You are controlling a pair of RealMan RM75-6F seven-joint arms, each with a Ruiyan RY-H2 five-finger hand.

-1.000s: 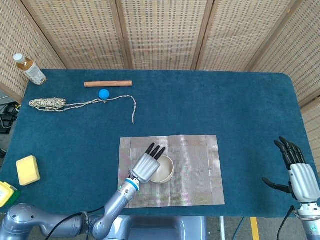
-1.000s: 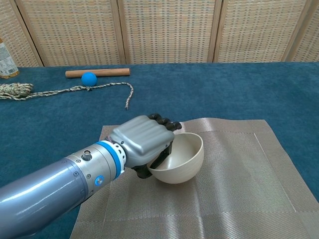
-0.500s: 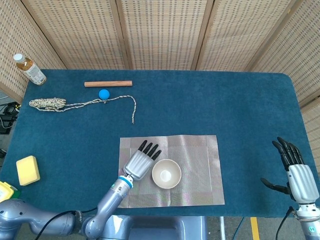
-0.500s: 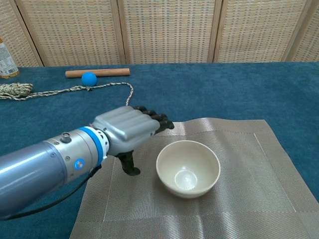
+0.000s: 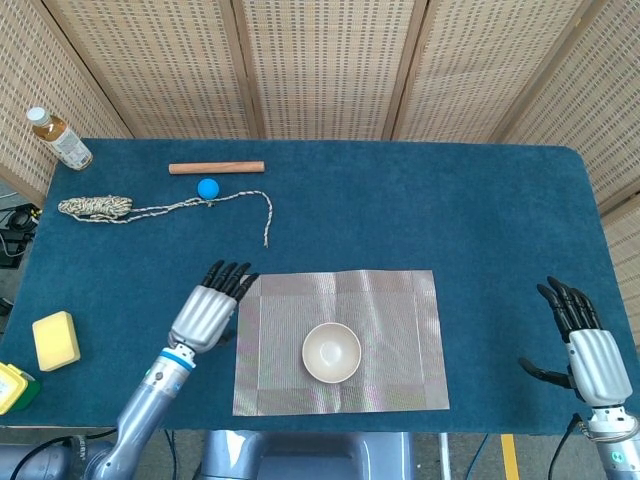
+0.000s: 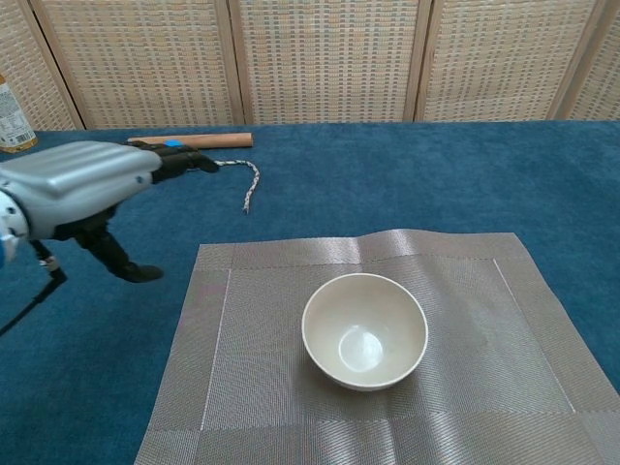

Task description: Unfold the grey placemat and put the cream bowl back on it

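1. The cream bowl (image 6: 364, 330) stands upright on the grey placemat (image 6: 484, 368), near the mat's middle and slightly left of it in the head view. Nothing touches the bowl, and its inside holds nothing.
2. The placemat lies unfolded and flat on the blue table (image 5: 450, 210), with faint crease lines crossing it. Its front edge runs close to the table's near rim.
3. The left hand (image 5: 207, 312) hovers just beside the mat's left edge, palm down, fingers straight and slightly apart, gripping nothing. In the chest view it (image 6: 82, 184) hangs above the table surface with the thumb pointing down, well apart from the bowl.
4. The right hand (image 5: 582, 345) is at the table's near right corner, well apart from the mat. Its fingers are spread upward and the thumb sticks out to the side; it holds nothing. The chest view does not show it.
5. A yellow sponge (image 5: 55, 340) lies near the left edge of the table.
6. Farther back on the left, a braided rope (image 5: 165, 208) stretches across the cloth, with its bundled end toward the left.
7. A small blue ball (image 5: 208, 188) sits touching the rope, and a wooden stick (image 5: 216, 167) lies just behind the ball.
8. A bottle (image 5: 58, 138) stands upright at the far left corner.
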